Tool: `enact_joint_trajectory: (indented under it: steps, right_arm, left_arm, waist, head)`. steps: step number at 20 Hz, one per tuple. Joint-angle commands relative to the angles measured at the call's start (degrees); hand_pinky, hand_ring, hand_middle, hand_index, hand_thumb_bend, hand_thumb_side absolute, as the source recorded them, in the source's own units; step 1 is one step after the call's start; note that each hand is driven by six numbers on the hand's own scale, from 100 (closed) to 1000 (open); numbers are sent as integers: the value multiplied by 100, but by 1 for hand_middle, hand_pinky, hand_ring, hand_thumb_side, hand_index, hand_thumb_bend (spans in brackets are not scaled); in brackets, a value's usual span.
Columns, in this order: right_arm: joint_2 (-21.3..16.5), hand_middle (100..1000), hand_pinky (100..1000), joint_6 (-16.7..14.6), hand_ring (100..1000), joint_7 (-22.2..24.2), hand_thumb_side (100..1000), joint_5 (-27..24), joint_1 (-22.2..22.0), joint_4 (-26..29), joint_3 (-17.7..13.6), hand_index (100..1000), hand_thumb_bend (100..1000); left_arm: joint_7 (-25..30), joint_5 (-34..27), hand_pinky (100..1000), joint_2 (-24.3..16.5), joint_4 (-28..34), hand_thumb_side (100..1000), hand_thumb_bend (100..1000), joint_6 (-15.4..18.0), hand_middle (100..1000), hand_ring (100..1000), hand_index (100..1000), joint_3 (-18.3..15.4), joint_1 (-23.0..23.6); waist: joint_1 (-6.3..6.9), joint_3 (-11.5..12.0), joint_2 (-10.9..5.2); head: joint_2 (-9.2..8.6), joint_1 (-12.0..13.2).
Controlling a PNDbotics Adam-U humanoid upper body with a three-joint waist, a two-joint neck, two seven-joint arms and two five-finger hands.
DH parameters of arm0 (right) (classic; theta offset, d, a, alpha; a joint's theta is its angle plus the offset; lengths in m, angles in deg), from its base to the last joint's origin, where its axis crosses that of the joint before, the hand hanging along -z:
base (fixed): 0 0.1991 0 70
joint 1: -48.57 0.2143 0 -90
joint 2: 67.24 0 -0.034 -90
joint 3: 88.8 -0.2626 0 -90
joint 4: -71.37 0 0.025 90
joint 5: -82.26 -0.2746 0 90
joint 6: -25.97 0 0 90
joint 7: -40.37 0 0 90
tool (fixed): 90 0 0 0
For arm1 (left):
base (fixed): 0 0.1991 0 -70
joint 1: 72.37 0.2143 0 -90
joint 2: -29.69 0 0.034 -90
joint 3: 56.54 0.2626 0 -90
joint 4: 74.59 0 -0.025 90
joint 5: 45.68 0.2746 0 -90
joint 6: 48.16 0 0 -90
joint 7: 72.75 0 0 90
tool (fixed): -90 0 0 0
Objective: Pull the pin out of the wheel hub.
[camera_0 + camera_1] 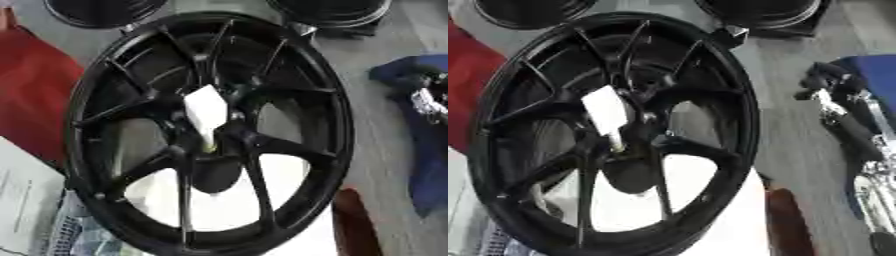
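A black multi-spoke wheel [131,60] stands tilted and fills most of both views. From its hub sticks a white pin [206,112], a flat white handle that narrows to a yellowish tip going into the centre. My right hand [826,82] hovers off to the right of the wheel, over a blue surface, well away from the pin and touching nothing I can see. Its dark forearm with silver parts runs down toward the lower right corner. My left hand shows in neither view.
Two more black wheels [101,10] [337,10] lie at the far edge. A red shape [31,95] is left of the wheel, papers [22,200] at lower left, a blue cloth [429,165] at right, a red-brown object [350,220] at lower right.
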Motion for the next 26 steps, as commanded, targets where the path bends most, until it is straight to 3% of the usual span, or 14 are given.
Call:
enact_joint_trajectory:
  steps: [1,6,10,17,21,26]
  right_arm:
    - [-71,662,938,-2,675,-5,394,60,25,108,-22,848,100]
    - [-145,663,937,-18,676,4,384,70,24,134,-23,848,100]
    - [-571,672,932,-234,685,136,336,156,37,141,-9,849,100]
    - [-2094,694,915,-1044,716,719,226,469,183,141,-29,844,100]
    - [-3032,696,901,-1406,728,1012,174,597,381,141,-73,830,173]
    - [-4080,695,880,-1612,742,1364,157,799,774,141,-10,810,292]
  left_arm:
    - [-3,-7,737,-64,94,582,388,-3,526,598,719,-24,-15]
    - [-2,-6,738,-71,92,583,389,-8,526,598,719,-30,-11]
    - [5,1,738,-94,85,583,389,-17,526,598,719,-31,-5]
    - [5,23,738,-171,74,582,389,-21,526,598,719,-34,17]
    - [4,31,738,-211,64,583,389,-22,526,597,719,-37,35]
    - [11,43,739,-255,56,583,389,-23,525,597,719,-33,50]
  waist:
    - [-6,3,-140]
    - [-12,8,-145]
    - [-35,9,-159]
    - [-98,-7,-202]
    - [-133,-15,-222]
    - [-181,-3,-246]
  head:
    - [-28,15]
    - [-18,16]
    - [-4,63]
    - [39,97]
    - [63,102]
    - [83,76]
